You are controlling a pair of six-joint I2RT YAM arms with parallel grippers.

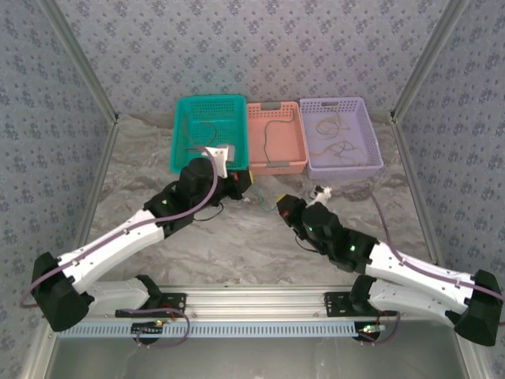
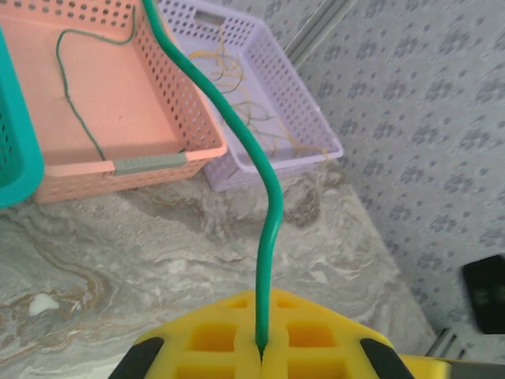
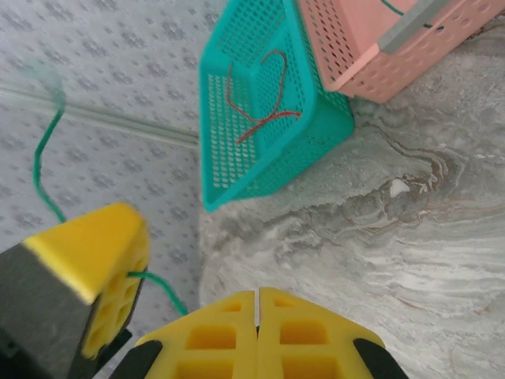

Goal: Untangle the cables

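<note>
green cable (image 2: 272,221), one, pinched by left gripper (image 2: 262,351).

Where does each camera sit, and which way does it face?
Top external: above, behind both arms, facing down at the table.
Left wrist: on left arm, past its shut jaws along green cable to pink basket.
Right wrist: on right arm, past shut jaws toward teal basket.
Both wrist views share the green cable.

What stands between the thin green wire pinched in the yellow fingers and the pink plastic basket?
Nothing visible. The left fingers are shut on the thin green wire, and bare marbled tabletop lies between them and the pink plastic basket.
</note>
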